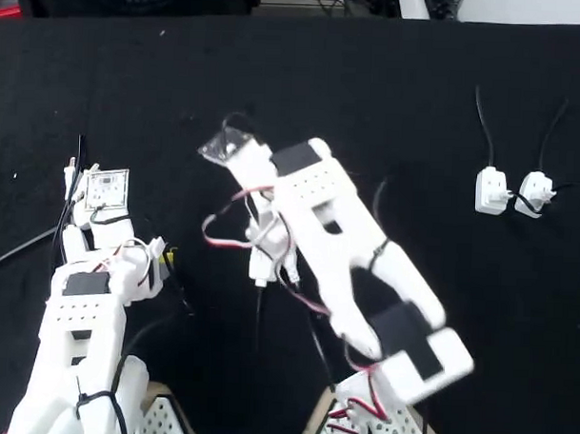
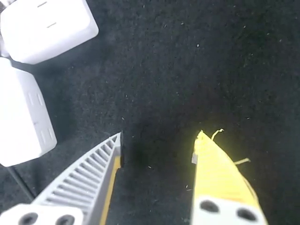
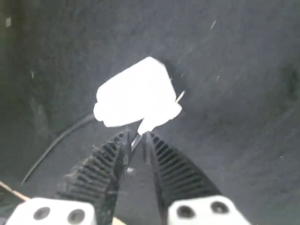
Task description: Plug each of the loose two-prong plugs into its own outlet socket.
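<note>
Since right gripper (image 3: 137,137) clamps plug (image 3: 136,96) by its prongs only, it may twist or slip; left gripper (image 2: 158,136) open beside sockets (image 2: 47,23), upper left.

One white plug (image 3: 136,93) lies on the counter just toward 11 o'clock of its centre, its cord end near the closed fingers (image 3: 110,157) of the right gripper (image 3: 137,139) and its body pointing away from them. Two corded plugs (image 1: 491,191) (image 1: 536,193), white with black leads, lie side by side at 2 o'clock. Two white socket blocks (image 2: 47,26) (image 2: 21,117) sit just beside each other at 9 o'clock, slots facing up.
</note>
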`<action>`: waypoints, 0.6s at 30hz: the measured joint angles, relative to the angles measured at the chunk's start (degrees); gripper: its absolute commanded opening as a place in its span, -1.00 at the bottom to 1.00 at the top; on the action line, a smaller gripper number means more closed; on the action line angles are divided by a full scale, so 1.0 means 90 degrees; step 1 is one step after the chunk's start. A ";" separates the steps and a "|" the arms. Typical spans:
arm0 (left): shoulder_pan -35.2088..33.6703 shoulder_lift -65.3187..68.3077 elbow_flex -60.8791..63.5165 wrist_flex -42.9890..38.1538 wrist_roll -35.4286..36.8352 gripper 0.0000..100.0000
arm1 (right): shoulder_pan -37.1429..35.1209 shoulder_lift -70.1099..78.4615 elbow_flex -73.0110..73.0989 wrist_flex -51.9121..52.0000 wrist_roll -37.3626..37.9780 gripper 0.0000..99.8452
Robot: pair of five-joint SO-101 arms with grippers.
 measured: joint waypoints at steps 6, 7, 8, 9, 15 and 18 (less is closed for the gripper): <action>0.0010 0.0000 0.0000 0.0000 0.0000 -0.49 | 0.0274 -0.1270 0.2198 -0.1621 -0.0195 -0.72; 0.0010 0.0000 0.0000 0.0000 0.0000 -0.49 | 0.0371 -0.1358 0.2442 -0.1905 -0.0342 -0.73; 0.0010 0.0000 0.0000 0.0000 0.0000 -0.49 | 0.0469 -0.1397 0.2637 -0.2149 -0.0488 -0.73; 0.0010 0.0000 0.0000 0.0000 0.0000 -0.49 | 0.0537 -0.1407 0.2755 -0.2354 -0.0596 -0.73; 0.0010 0.0000 0.0000 0.0000 0.0000 -0.49 | 0.0410 -0.1387 0.2872 -0.2784 -0.0811 -0.73; 0.0010 0.0000 0.0000 0.0000 0.0000 -0.49 | 0.0020 -0.1387 0.2803 -0.2803 -0.1016 -0.73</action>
